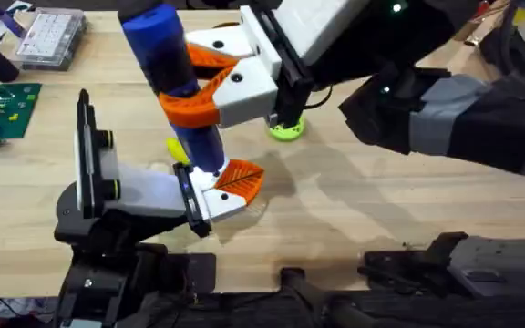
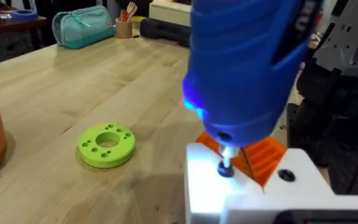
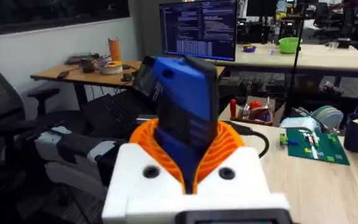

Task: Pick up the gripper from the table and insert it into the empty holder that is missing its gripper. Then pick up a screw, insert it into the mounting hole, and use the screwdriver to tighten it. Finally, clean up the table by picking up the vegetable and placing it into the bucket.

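Near the middle of the bench [image 1: 363, 219], the right gripper [image 1: 210, 87] pinches the upright screwdriver [image 1: 179, 82], tip down on the left gripper [image 1: 231, 187]; whether that claw is spread, I cannot tell. The vegetable [image 1: 177, 148] lies just behind the screwdriver. Bare wood lies toward the bench's right front edge.

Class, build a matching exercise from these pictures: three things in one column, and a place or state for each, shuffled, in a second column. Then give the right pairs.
Things:
1. screwdriver
2. green ring
3. green building-brick baseplate

Places or states:
A. lying flat on bare table
B. at the table's left edge
C. gripped upright by the right gripper, tip down

Pairs: 1-C, 2-A, 3-B
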